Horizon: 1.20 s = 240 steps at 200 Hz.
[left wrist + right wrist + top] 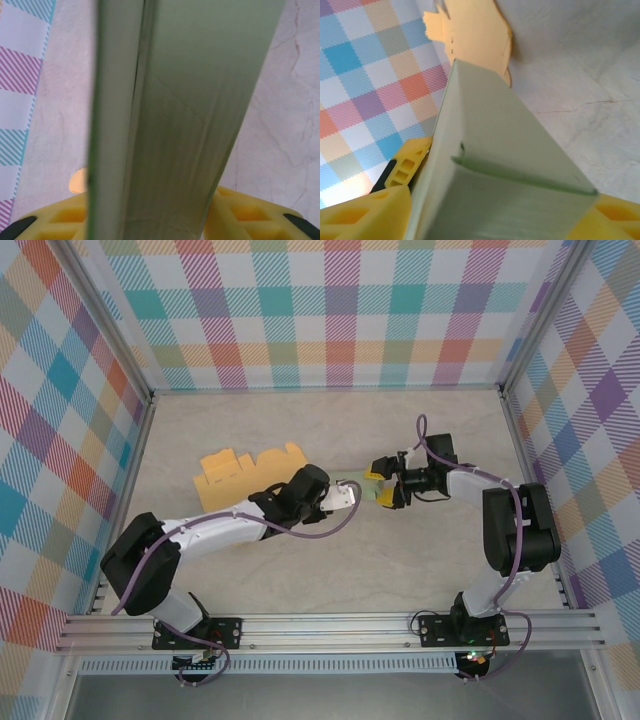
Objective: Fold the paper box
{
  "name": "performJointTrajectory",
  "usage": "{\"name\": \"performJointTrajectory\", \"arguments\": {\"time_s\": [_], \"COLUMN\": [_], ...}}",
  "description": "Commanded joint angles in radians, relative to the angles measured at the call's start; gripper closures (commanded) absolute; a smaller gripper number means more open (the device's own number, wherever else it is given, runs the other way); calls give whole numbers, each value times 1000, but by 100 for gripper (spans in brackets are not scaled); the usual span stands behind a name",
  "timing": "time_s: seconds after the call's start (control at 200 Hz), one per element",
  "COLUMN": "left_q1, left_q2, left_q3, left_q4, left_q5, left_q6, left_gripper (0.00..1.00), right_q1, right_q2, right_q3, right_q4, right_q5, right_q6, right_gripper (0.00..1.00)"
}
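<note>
1. Paper box [372, 488]: pale green and already folded into a long closed block. It sits just to the 3 o'clock side of the middle of the surface [400, 570], caught between the two tools.
2. Left tool [350, 496]: reaches the box from 9 o'clock. In the left wrist view its yellow fingers [55, 220] lie against both long sides of the box, pinching it.
3. Right tool [386, 490]: meets the box from 3 o'clock. In the right wrist view its yellow fingers [385, 200] flank the near end of the box. I cannot tell whether they press on it or stand just off it.
4. Flat orange blank [245, 472]: lies unfolded on the surface, notched edge toward 12 o'clock. It is at 9 o'clock from the box, behind the left arm and apart from both tools.
5. Surface: pale and marbled, with checked walls [340, 310] on three sides.
</note>
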Motion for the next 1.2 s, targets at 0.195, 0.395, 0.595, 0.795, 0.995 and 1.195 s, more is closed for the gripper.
{"name": "performJointTrajectory", "arguments": {"time_s": [0.195, 0.395, 0.595, 0.795, 0.995, 1.195], "left_q1": [-1, 5, 23, 50, 54, 54], "left_q2": [129, 259, 370, 477, 519, 490], "left_q3": [250, 437, 621, 773, 832, 812], "left_q4": [-474, -710, -899, -1007, -1004, -931], "left_q5": [97, 160, 246, 261, 258, 210], "left_q6": [-55, -49, -45, -39, -35, -37], "left_gripper": [59, 59, 59, 52, 40, 29], "right_q1": [-45, -82, -113, -114, -113, -113], "right_q2": [-35, -81, -162, -269, -385, -474], "right_q3": [1, 2, -2, 4, 3, 12], "right_q4": [-115, -209, -325, -398, -458, -493], "right_q5": [92, 166, 296, 408, 488, 517], "right_q6": [-118, -195, -288, -357, -433, -483], "right_gripper": [12, 8, 2, 2, 4, 6]}}
